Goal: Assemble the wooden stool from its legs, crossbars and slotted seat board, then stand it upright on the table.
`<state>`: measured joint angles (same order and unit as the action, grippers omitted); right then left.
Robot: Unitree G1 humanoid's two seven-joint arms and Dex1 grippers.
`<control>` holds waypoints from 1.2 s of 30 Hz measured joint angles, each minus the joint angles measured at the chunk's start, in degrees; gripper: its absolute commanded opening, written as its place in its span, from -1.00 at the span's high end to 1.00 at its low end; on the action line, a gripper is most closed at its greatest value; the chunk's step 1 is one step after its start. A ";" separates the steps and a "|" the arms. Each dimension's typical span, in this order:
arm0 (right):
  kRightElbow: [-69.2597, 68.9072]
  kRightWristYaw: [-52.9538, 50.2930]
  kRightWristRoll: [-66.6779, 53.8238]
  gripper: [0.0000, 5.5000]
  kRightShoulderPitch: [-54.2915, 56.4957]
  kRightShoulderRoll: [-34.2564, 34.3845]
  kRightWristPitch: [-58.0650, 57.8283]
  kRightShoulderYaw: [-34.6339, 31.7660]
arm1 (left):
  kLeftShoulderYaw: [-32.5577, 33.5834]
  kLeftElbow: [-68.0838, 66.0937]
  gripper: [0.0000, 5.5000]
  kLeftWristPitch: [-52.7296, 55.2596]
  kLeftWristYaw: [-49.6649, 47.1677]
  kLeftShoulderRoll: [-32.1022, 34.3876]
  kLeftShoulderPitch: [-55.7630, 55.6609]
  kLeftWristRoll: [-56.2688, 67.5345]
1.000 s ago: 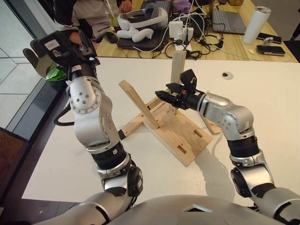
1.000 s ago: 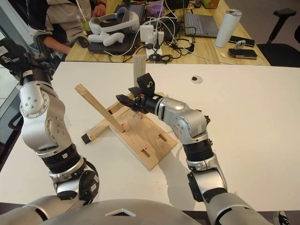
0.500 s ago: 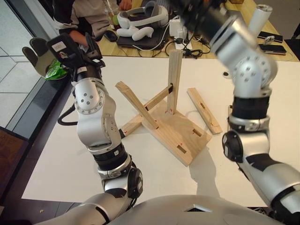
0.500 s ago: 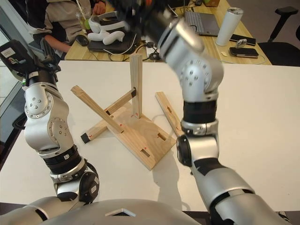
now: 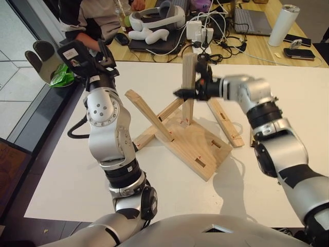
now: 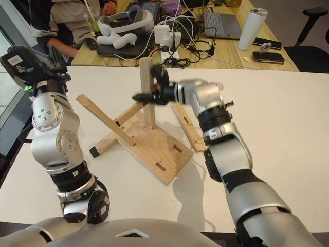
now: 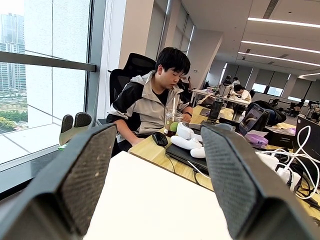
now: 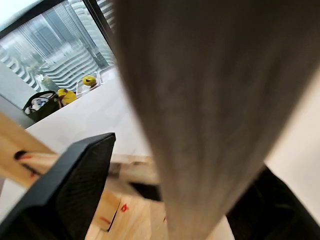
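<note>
Swung back down, your right gripper (image 5: 182, 93) now straddles the upright leg (image 5: 191, 67), fingers (image 8: 75, 185) wide either side of its vertical length, unclamped.

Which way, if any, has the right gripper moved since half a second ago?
Yes: the right gripper came down from high above the upright leg to straddle it.

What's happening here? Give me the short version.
The robot is mid-assembly on the wooden stool. The seat board lies on the table with an upright leg and a tilted leg rising from it, a crossbar joining them. The right gripper is open, straddling the upright leg. Another slotted piece lies loose beside the board. The left gripper is open and empty, raised at the table's left.
</note>
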<state>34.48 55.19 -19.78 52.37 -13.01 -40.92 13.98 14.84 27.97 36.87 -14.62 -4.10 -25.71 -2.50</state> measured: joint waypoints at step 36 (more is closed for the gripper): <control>8.57 0.98 0.73 -0.22 13.30 1.09 7.83 -9.95 | -0.73 0.15 -0.12 -0.28 -1.04 -0.47 1.03 1.05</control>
<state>43.05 56.16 -19.05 65.67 -11.92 -33.09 4.03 14.11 28.12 36.59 -15.66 -4.57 -24.69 -1.46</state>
